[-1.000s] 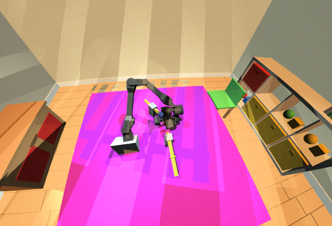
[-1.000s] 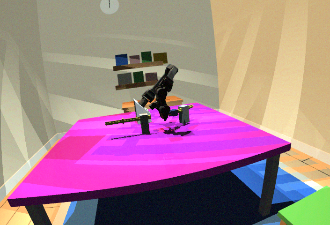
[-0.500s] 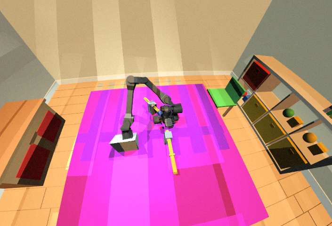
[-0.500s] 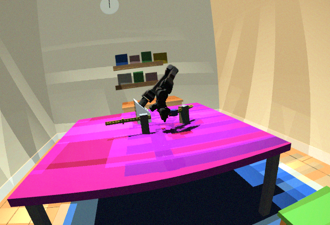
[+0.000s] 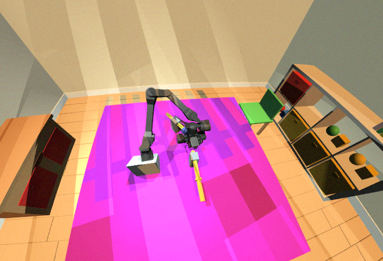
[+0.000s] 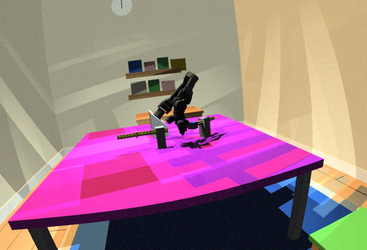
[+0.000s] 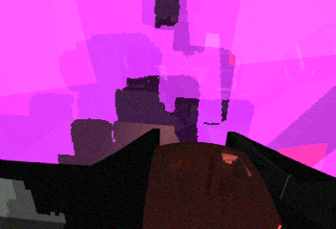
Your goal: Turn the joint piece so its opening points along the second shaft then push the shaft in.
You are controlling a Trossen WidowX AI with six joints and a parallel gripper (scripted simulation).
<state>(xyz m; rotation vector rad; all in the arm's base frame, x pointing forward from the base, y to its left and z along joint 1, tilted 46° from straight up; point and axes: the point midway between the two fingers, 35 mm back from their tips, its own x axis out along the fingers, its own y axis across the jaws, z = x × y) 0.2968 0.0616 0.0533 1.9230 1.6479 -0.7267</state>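
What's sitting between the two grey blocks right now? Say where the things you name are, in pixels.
The claw (image 5: 191,144) (image 6: 182,133) (image 7: 193,136), shut on the reddish joint piece (image 7: 204,186); a blue piece (image 5: 184,130) (image 6: 192,125) sits between it and the farther block. Top and exterior views show this.

Top view: joint piece hidden under the jaws; wrist view: reddish-brown joint piece cut off by near edge, its opening indiscernible; exterior view: green chair cropped at right.

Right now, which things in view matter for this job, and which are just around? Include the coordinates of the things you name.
Job:
- red joint piece (image 7: 209,191), in the tool (image 7: 193,136)
- yellow shafts (image 5: 200,187) (image 6: 127,135)
- grey blocks (image 5: 194,156) (image 6: 161,137)

Just around:
- green chair (image 5: 256,112) (image 6: 354,228)
- green ball (image 5: 332,130)
- orange ball (image 5: 357,159)
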